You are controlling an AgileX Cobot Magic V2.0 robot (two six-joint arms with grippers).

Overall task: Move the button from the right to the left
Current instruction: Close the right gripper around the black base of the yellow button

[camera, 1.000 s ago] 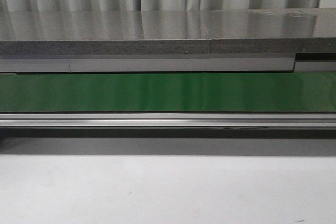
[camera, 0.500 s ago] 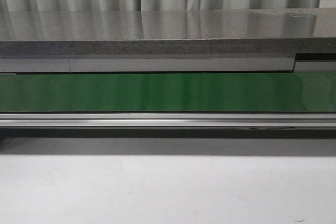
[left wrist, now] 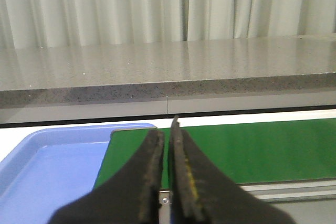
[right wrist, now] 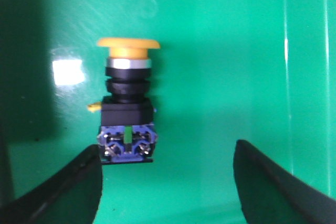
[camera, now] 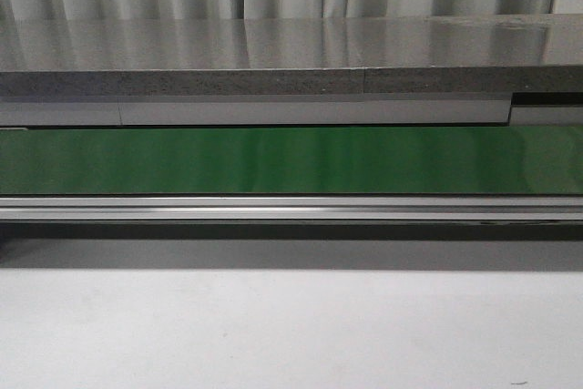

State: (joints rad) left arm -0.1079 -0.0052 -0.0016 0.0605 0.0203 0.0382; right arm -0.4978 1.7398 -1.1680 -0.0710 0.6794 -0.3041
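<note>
The button [right wrist: 127,103] lies on its side on the green belt [right wrist: 220,77] in the right wrist view, yellow cap away from the fingers, blue base toward them. My right gripper [right wrist: 167,153] is open above the belt, its fingers wide apart. The button's blue base sits close to one fingertip [right wrist: 89,166], off to that side of the gap, apart from the other. My left gripper [left wrist: 168,135] is shut and empty, hovering over the end of the green belt [left wrist: 252,150]. In the front view neither the button nor a gripper shows on the belt [camera: 291,159].
A blue tray [left wrist: 47,166] lies beside the belt's end in the left wrist view. A grey stone counter [camera: 273,52] runs behind the conveyor, with curtains behind it. A metal rail [camera: 291,209] edges the belt's near side, and a white table surface [camera: 291,334] lies in front.
</note>
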